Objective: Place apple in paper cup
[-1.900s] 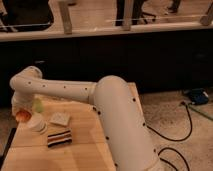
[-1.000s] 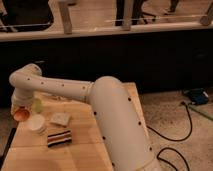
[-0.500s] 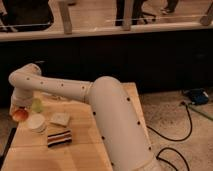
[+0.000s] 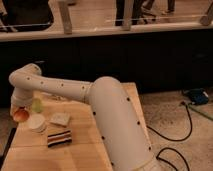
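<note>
Nearest the viewer, a dark-and-white striped rectangular block lies flat on the pale wooden table. At the block's ten o'clock stands the small short white paper cup, upright, its round mouth open. A flat square whitish piece lies at the cup's three o'clock, near it but apart. The small round orange-red apple is outside the cup, at its ten o'clock, just beside the rim and close to the table's left edge. A yellow-green round object lies at the cup's twelve o'clock.

The gripper hangs directly over the apple, at the fruit's twelve o'clock. The apple sits right at its tip, but whether the gripper grasps the fruit cannot be told.

The thick white robot arm rises from the lower right, crosses the table toward ten o'clock, and bends down at a rounded joint above the gripper.

Beyond the table, at three o'clock, black cables loop over the grey floor. A long dark wall closes the background, with pale upright posts above it.
</note>
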Robot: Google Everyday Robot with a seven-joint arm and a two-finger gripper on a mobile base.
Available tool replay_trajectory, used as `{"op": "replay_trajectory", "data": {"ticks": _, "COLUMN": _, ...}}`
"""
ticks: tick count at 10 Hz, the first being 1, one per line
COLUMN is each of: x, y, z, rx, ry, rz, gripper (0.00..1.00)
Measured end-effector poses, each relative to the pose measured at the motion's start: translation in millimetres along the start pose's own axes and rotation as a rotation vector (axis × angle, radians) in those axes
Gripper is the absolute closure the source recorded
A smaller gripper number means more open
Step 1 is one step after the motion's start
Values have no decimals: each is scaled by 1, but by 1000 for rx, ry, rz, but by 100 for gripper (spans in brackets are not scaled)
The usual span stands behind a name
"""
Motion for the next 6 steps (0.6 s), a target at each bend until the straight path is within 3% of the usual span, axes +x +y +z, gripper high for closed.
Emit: {"op": "replay_trajectory", "data": {"ticks": 6, "x": -1, "y": 0, "z": 0, "rx": 3, "ry": -14, "rz": -5, "gripper": 47}}
